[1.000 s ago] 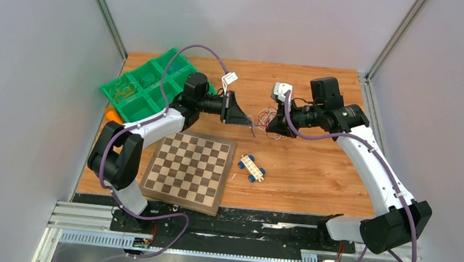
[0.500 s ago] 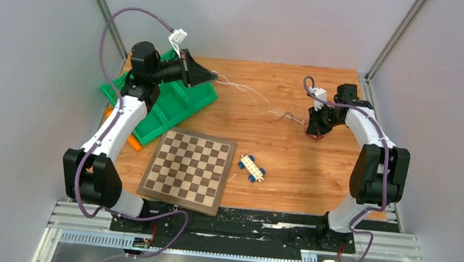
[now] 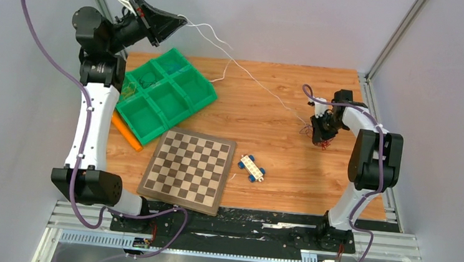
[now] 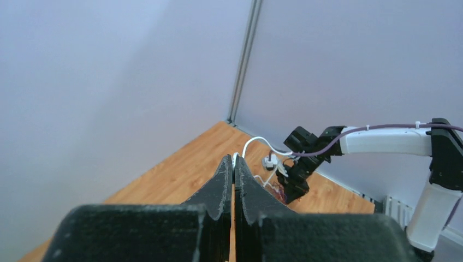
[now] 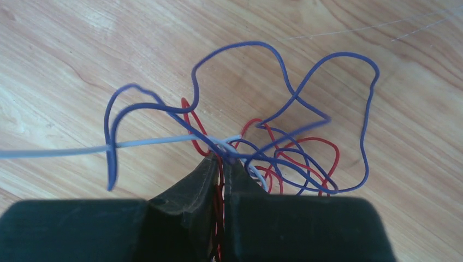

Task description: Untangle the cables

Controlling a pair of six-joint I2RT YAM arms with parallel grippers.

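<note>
Right wrist view: we see the right gripper (image 5: 221,161) pinching red strands of the blue-and-red cables (image 5: 248,146) on the table (image 3: 289,167). Only the top view shows us the left gripper (image 3: 183,22), high up, clamping a white cable (image 3: 264,88). A green tray (image 3: 202,100) compartment holds thin strands (image 3: 128,88).

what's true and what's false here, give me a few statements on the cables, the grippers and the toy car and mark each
1. The left gripper is high above the table, shut on a white cable. True.
2. The white cable lies slack on the table. False: it runs through the air towards the right gripper.
3. The right gripper pinches red and blue cables low at the table. True.
4. The toy car sits on the chessboard. False: it sits on the table beside it.
</note>
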